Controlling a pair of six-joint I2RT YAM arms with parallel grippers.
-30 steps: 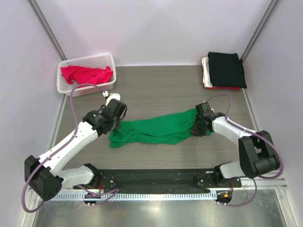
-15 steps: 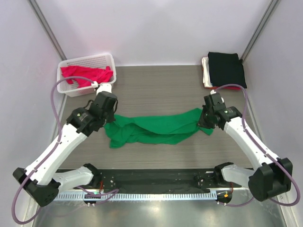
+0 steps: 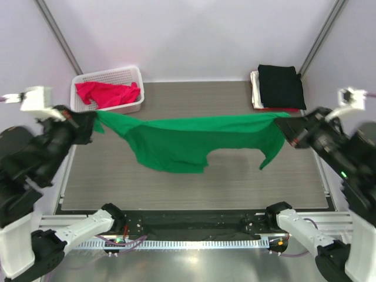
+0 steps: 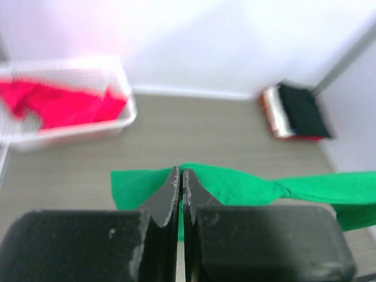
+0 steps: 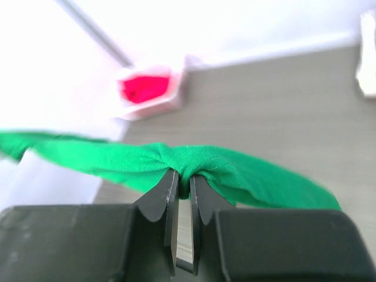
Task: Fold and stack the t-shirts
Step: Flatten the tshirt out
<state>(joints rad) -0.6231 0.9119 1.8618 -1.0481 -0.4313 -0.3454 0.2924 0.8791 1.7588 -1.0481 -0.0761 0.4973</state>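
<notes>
Bright green soft cloth t-shirt is strung between both arms, up off the grey wood-grain surface. Left end effector is pinched tight on one bunched end, and right end effector is pinched tight on the other. Both wrist views show cloth wedged between nearly closed fingers. Key relation: the shirt's long axis runs left-right, end effector to end effector, roughly parallel to the arm bases. The top edge is taut and the body sags below it, toward the near side in the top view. So the cloth lies inboard of each end effector and neither arm is nearer; it's a shared hold. The low hem probably hangs clear of the surface, but the overhead view can't confirm that. Next step looks like a flat lay-down mid-surface, which needs both sides lowered evenly along that axis. The black t-shirt tops a folded pile at the far right corner, so the right arm is nearer for stacking. Red-pink t-shirt sits in the white plastic lattice basket, far left.
</notes>
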